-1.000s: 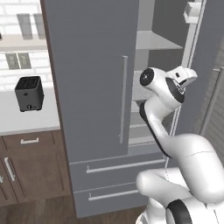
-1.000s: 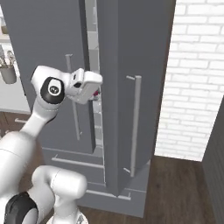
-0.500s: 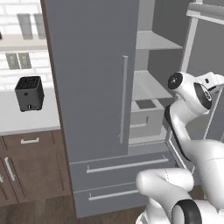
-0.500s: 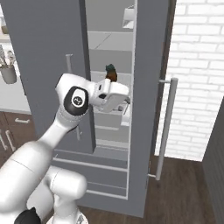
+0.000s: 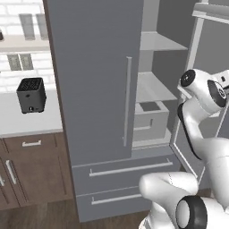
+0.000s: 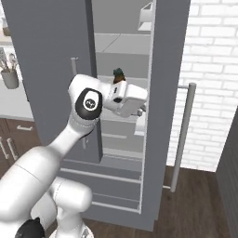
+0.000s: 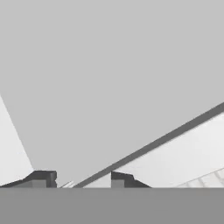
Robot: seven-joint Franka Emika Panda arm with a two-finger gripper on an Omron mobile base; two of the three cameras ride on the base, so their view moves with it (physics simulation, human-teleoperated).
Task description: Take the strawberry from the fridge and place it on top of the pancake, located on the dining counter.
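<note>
Stage: early. Fridge (image 5: pixel 96 89) has its right door (image 6: pixel 165 107) swung wide; left door shut. Fetch not yet made, by my judgement; carry to the dining counter and placing on the pancake all left to do.
Berry: not identified for certain; whether it is the small green-topped item on the middle shelf, cannot tell. No other candidate seen inside the fridge.
Tool: gripper (image 7: pixel 83 178) sits at the inner face of the open door, level w/ the fridge's middle shelf. Fingertips (image 7: pixel 41 178) stand a modest gap apart, nothing between them. Whether easing apart or closing: cannot tell. Not holding anything, as far as seen.
Hand view: plain grey fridge panel close ahead, a dark edge line slanting across, paler surface beyond it. No produce in sight.
Fridge contents, upper shelf (image 5: pixel 156 42): bare where visible.
Fridge contents, middle shelf (image 5: pixel 150 87): a green-topped reddish-brown item (image 6: pixel 119 74) stands toward the back, just above the robot's hand in the right view; kind unclear.
Fridge contents, lower: pale grey bin (image 5: pixel 150 120) under the middle shelf, open top, inside looks dark; contents not visible.
Door rack: small white tray (image 6: pixel 145 16) high on the open door; contents hidden.
Beside fridge: black toaster (image 5: pixel 31 95) on the narrow counter to the fridge's left; utensil cup (image 6: pixel 9 74) also on that counter. Neither concerns the job.
Next, est.: reach into the shelves for the berry; the open door crowds the arm.
</note>
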